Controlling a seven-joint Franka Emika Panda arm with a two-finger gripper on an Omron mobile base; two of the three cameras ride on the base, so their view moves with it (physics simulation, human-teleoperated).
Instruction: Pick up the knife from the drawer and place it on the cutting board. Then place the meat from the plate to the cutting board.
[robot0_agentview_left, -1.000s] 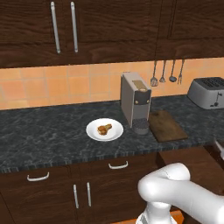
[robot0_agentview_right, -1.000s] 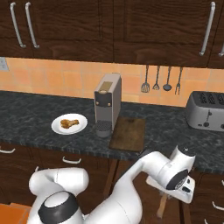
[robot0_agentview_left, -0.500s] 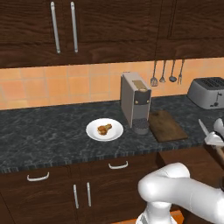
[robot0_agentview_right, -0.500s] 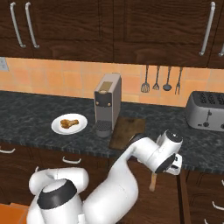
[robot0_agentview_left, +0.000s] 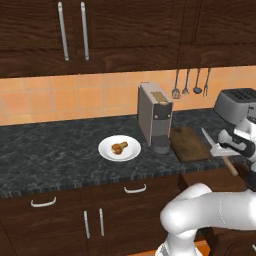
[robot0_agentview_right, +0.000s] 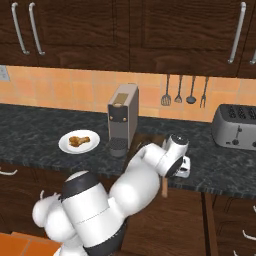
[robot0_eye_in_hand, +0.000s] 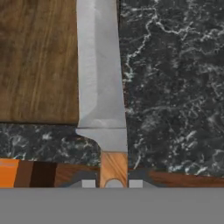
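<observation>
Countertop (robot0_eye_in_hand: 175, 87) beneath, knife (robot0_eye_in_hand: 101, 87) blade overlaps cutting board (robot0_eye_in_hand: 37, 57), handle mostly hidden.

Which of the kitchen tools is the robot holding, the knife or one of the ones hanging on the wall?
The knife. The gripper is shut on its wooden handle beside the cutting board, while the other utensils hang untouched on the tiled wall.

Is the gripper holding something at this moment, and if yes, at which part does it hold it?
Yes. The gripper is shut on the knife, holding it by the wooden handle, with the blade pointing out over the edge of the cutting board.
</observation>
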